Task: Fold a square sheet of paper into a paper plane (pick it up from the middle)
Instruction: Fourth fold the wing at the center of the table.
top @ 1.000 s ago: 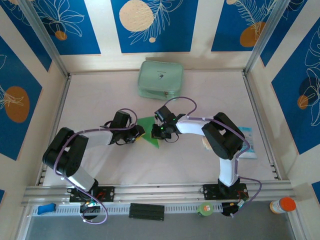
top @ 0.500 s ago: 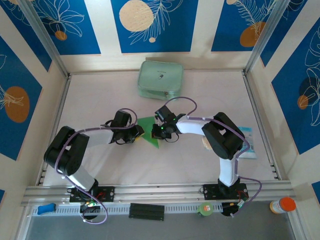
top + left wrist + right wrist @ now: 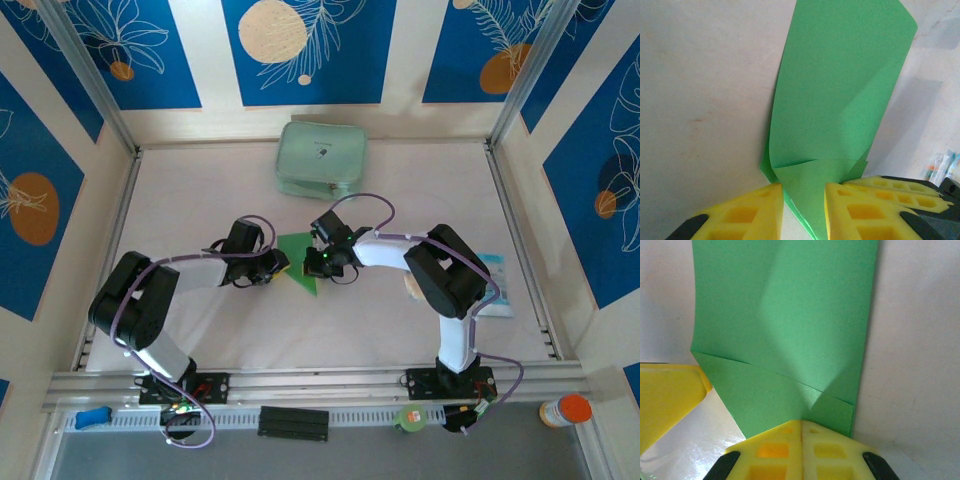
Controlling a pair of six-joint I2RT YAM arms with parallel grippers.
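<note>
The green sheet of paper lies mid-table, folded into a pointed triangle with layered flaps. My left gripper is at its left side. In the left wrist view its yellow fingers stand apart and the paper's pointed flap lies in the gap between them. My right gripper is at the paper's right side. Its fingers are shut together, and their tips rest on the near edge of the paper. The right fingers lie over the paper's corner.
A pale mint zip pouch sits at the back centre. A small white and blue packet lies by the right arm. An orange-capped bottle stands off the table at front right. Walls close in the left, right and back.
The left arm has edged very slightly. The paper and the right arm stay where they were.
</note>
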